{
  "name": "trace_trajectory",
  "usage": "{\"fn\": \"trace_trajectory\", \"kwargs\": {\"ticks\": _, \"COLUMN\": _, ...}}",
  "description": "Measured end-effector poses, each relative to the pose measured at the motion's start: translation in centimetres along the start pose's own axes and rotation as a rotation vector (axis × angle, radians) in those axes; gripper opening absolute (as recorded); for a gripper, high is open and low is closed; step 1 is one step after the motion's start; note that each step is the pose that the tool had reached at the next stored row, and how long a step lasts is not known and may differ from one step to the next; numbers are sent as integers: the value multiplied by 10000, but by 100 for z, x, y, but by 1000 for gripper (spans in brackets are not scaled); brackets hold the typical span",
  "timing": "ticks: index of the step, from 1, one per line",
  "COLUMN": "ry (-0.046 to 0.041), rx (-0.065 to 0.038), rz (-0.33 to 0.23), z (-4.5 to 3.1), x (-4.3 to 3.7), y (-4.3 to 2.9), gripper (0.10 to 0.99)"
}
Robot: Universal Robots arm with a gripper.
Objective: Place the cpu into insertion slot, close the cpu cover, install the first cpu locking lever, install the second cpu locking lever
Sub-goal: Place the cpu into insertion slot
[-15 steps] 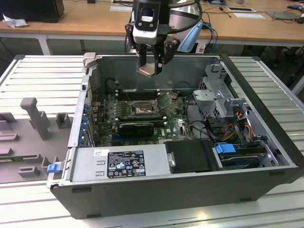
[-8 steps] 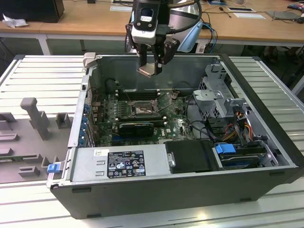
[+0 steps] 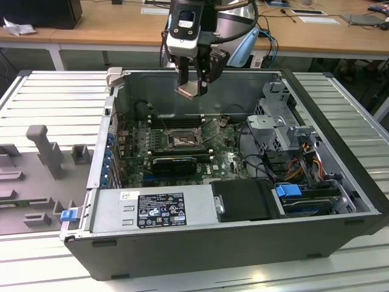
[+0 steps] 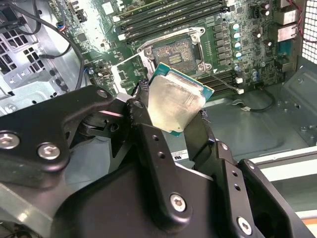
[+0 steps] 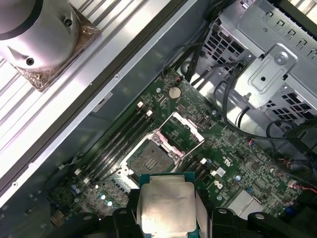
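My gripper [image 3: 193, 85] hangs over the open computer case, above the motherboard, shut on the cpu [image 3: 189, 91]. In both wrist views the cpu [image 4: 176, 101] [image 5: 166, 206] is a flat silvery square with a green edge, pinched between two black fingers [image 4: 148, 144]. The chip is well above the board and tilted. Below it lies the insertion slot [image 4: 173, 52] [image 5: 151, 156] [image 3: 182, 141], uncovered, with a dark centre and a shiny rim. The cpu cover [image 5: 188, 124] [image 4: 147, 60] stands swung up beside the slot, a thin metal frame with a square cut-out.
Memory slots [image 4: 168, 15] run along both sides of the socket. A long black card [image 3: 175, 163] lies nearer the power supply [image 3: 159, 210]. A metal drive cage [image 3: 285, 131] and cables [image 3: 307, 161] fill the exterior view's right. Case walls [image 3: 243, 82] enclose everything.
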State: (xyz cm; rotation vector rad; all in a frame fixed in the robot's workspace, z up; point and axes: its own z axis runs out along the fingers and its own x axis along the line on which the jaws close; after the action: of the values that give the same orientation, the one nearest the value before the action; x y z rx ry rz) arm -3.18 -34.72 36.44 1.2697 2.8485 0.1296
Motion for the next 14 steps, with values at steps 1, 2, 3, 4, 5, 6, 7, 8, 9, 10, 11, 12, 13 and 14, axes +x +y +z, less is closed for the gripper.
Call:
{"fn": "trace_trajectory", "kwargs": {"ticks": 1, "ry": -4, "rx": -1, "rz": 46, "z": 0, "x": 0, "y": 0, "gripper": 529}}
{"fn": "trace_trajectory", "kwargs": {"ticks": 2, "ry": -7, "rx": -1, "rz": 73, "z": 0, "x": 0, "y": 0, "gripper": 529}}
{"fn": "trace_trajectory", "kwargs": {"ticks": 3, "ry": -9, "rx": -1, "rz": 111, "z": 0, "x": 0, "y": 0, "gripper": 529}}
{"fn": "trace_trajectory", "kwargs": {"ticks": 4, "ry": -13, "rx": -2, "rz": 148, "z": 0, "x": 0, "y": 0, "gripper": 529}}
{"fn": "trace_trajectory", "kwargs": {"ticks": 5, "ry": -15, "rx": -3, "rz": 176, "z": 0, "x": 0, "y": 0, "gripper": 529}}
{"fn": "trace_trajectory", "kwargs": {"ticks": 6, "ry": -19, "rx": -4, "rz": 218, "z": 0, "x": 0, "y": 0, "gripper": 529}}
{"fn": "trace_trajectory", "kwargs": {"ticks": 7, "ry": -22, "rx": -4, "rz": 268, "z": 0, "x": 0, "y": 0, "gripper": 529}}
{"fn": "trace_trajectory", "kwargs": {"ticks": 8, "ry": -27, "rx": -4, "rz": 310, "z": 0, "x": 0, "y": 0, "gripper": 529}}
{"fn": "trace_trajectory", "kwargs": {"ticks": 9, "ry": -28, "rx": -5, "rz": 334, "z": 0, "x": 0, "y": 0, "gripper": 529}}
{"fn": "trace_trajectory", "kwargs": {"ticks": 10, "ry": -31, "rx": -5, "rz": 355, "z": 0, "x": 0, "y": 0, "gripper": 529}}
{"fn": "trace_trajectory", "kwargs": {"ticks": 11, "ry": -32, "rx": -6, "rz": 382, "z": 0, "x": 0, "y": 0, "gripper": 529}}
{"fn": "trace_trajectory", "kwargs": {"ticks": 12, "ry": -35, "rx": -6, "rz": 407, "z": 0, "x": 0, "y": 0, "gripper": 529}}
{"fn": "trace_trajectory", "kwargs": {"ticks": 13, "ry": -37, "rx": -6, "rz": 432, "z": 0, "x": 0, "y": 0, "gripper": 529}}
{"fn": "trace_trajectory", "kwargs": {"ticks": 14, "ry": -39, "rx": -7, "rz": 456, "z": 0, "x": 0, "y": 0, "gripper": 529}}
